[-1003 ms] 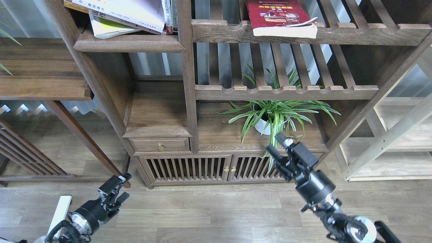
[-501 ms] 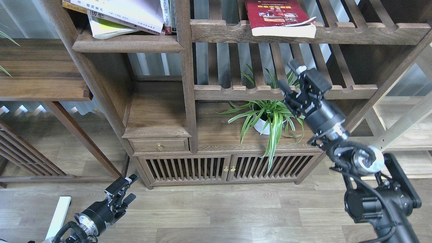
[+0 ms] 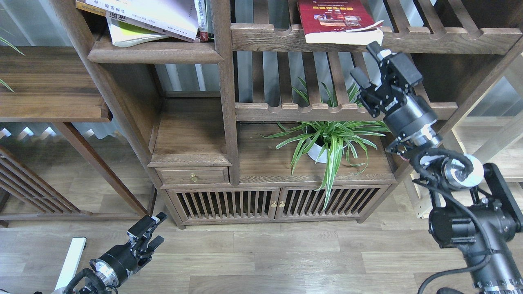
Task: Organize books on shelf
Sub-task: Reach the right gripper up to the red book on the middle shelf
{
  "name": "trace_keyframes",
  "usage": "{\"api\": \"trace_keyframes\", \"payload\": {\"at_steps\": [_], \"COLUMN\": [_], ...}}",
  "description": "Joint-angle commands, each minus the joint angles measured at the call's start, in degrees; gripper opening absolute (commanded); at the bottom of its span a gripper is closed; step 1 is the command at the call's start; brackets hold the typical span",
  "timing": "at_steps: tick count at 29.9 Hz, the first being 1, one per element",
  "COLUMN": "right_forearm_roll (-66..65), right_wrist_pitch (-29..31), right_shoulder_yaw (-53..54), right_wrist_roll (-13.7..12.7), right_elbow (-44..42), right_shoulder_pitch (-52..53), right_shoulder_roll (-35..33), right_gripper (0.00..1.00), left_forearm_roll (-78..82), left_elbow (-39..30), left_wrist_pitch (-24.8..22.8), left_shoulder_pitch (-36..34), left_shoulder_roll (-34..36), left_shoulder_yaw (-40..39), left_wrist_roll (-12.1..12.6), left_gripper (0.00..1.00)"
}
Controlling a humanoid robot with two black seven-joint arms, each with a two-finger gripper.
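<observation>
Red book [image 3: 336, 18] lay flat on slatted rack [image 3: 408, 40], page edge overhanging the front rail, apart from lavender-white book [image 3: 163, 14] and yellow-green book [image 3: 130, 34] slumped on solid shelf [image 3: 153, 54]. Just below the red book's corner, right gripper [image 3: 369, 61], fingers spread, empty. Left gripper [image 3: 153, 228] low by the floor, spread too. By the look of it, red book not yet moved across.

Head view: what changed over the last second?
The right tool rose from in front of the cabinet doors, past the potted plant, to just under the red book on the slatted rack; open, holding nothing. The left tool barely moved, low over the floor. The books and plant stayed put.
</observation>
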Motion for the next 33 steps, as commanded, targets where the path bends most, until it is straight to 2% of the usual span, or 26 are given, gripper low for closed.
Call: {"api": "trace_keyframes", "payload": {"at_steps": [1,8,12,22,33], "right_forearm_roll": [-0.09,-1.58,-3.95,-5.19,-5.54], "right_wrist_pitch": [-1.82,-6.74,-9.20,-10.17,-10.09], "right_shoulder_yaw": [-0.83,-3.03,-3.03,-2.68,-2.06], "right_wrist_roll": [0.00,0.00,0.00,0.00,0.00], "right_elbow": [0.01,0.01,0.01,-1.39,-7.89], "right_shoulder_pitch": [3.44,8.02,8.29,7.76,11.18], "right_shoulder_roll": [-0.03,2.60,6.99,7.53,7.61], "right_gripper": [0.89,0.89,0.89,0.90,0.89], "left_forearm_roll": [0.01,0.01,0.01,-0.08,-0.78], "left_elbow": [0.89,2.48,2.48,2.30,1.95], "left_wrist_pitch": [0.00,0.00,0.00,0.00,0.00], "left_shoulder_pitch": [-0.85,-2.44,-2.44,-2.17,-1.47], "left_shoulder_roll": [-0.13,-0.48,-0.05,0.31,1.10], "left_shoulder_yaw": [0.22,0.66,0.66,0.57,0.13], "left_wrist_roll": [0.00,0.00,0.00,0.00,0.00], "left_gripper": [0.99,0.99,0.99,0.99,0.99]}}
